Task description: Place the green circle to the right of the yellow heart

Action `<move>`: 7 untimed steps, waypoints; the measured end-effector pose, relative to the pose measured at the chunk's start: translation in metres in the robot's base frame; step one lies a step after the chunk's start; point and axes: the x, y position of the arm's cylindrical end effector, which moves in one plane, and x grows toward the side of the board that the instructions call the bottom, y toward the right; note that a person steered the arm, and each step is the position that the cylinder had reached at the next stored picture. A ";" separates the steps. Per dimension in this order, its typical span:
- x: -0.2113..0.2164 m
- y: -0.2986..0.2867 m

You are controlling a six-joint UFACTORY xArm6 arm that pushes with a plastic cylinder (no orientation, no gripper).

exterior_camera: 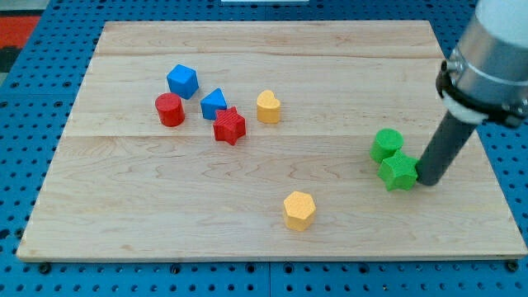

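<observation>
The green circle (386, 143) lies on the wooden board at the view's right. A green star (399, 172) sits touching it just below and to the right. The yellow heart (268, 106) lies near the board's middle top, well to the left of the green circle. My tip (428, 181) rests on the board right beside the green star, on its right side, and below-right of the green circle.
A blue cube (182, 81), a red cylinder (170, 109), a blue triangular block (214, 104) and a red star (230, 125) cluster left of the yellow heart. A yellow hexagon (299, 209) lies near the board's bottom middle. The board's right edge (487, 165) is close to my tip.
</observation>
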 end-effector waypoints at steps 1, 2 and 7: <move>-0.042 -0.020; -0.070 -0.071; -0.127 -0.108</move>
